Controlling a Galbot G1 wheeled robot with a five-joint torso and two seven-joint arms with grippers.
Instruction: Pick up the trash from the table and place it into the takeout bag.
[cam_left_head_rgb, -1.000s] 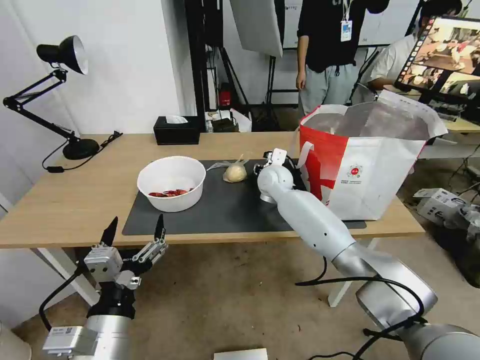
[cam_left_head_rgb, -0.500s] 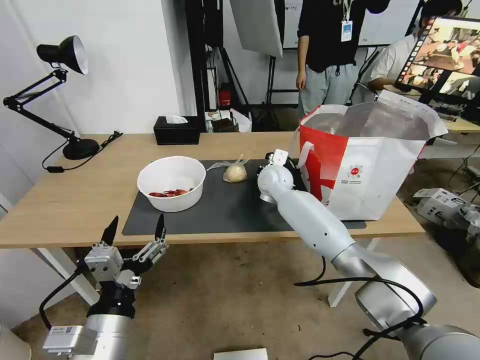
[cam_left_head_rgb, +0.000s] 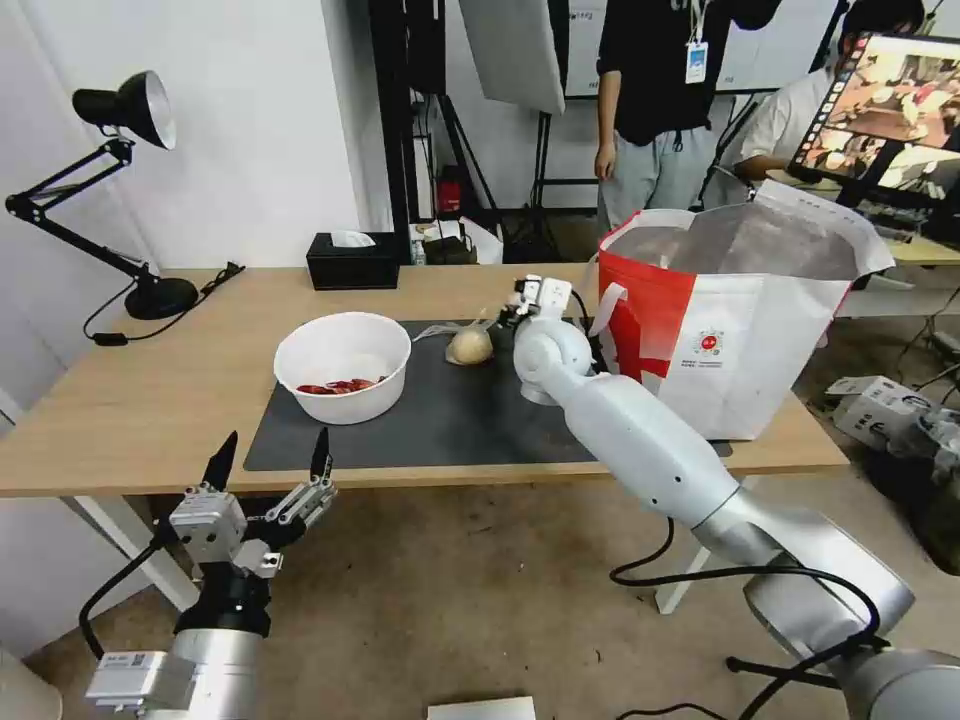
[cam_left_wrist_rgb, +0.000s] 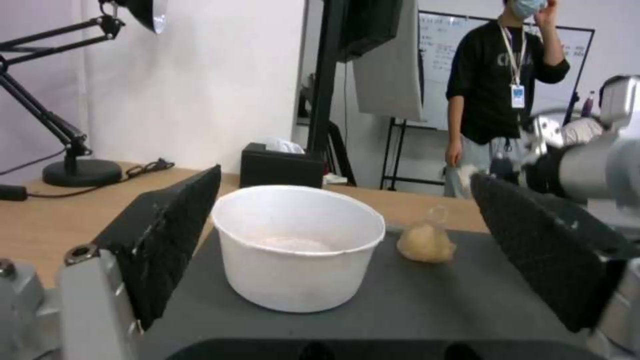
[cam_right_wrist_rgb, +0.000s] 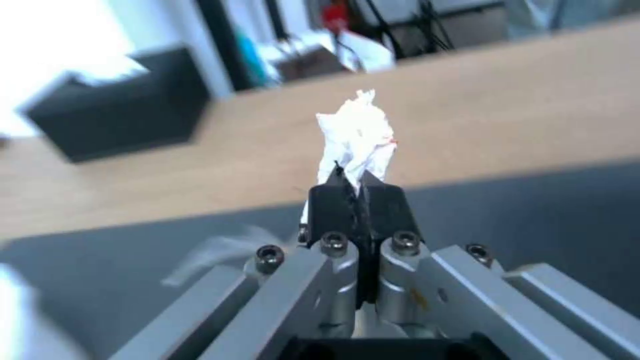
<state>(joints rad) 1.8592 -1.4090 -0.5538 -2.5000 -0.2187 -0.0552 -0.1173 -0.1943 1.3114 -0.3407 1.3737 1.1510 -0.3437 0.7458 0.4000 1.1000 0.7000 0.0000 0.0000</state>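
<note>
Head view: right gripper (cam_left_head_rgb: 512, 303) has lifted off the mat (cam_left_head_rgb: 440, 420) since half a second ago; the wrist sits higher and nearer the bun (cam_left_head_rgb: 469, 346), between it and the bag (cam_left_head_rgb: 740, 340). A white bit shows at its tip, probably the tissue, but it is too small here to be sure. So the pick looks done and the carry to the bag is what remains. Bowl (cam_left_head_rgb: 343, 365) with red scraps has not moved, nor has the bun in its clear wrap, just beside the wrist. Bag stands open at the table's (cam_left_head_rgb: 150, 400) right end, foil lining showing. Left gripper (cam_left_head_rgb: 268, 462) is parked above the front table edge, same spot as before, fingers spread wide, holding nothing.

Left wrist view: open black fingers (cam_left_wrist_rgb: 167, 240) frame the bowl (cam_left_wrist_rgb: 297, 245) on the mat; bun (cam_left_wrist_rgb: 425, 242) to the right of it, right arm beyond that. Tissue box (cam_left_wrist_rgb: 280, 167) sits at the back.

Right wrist view: jaws pressed fully together on the tissue (cam_right_wrist_rgb: 357, 137), which sticks up past the tips, clear of the table. Faint red mark on it. Box (cam_right_wrist_rgb: 113, 120) is blurred behind.
</note>
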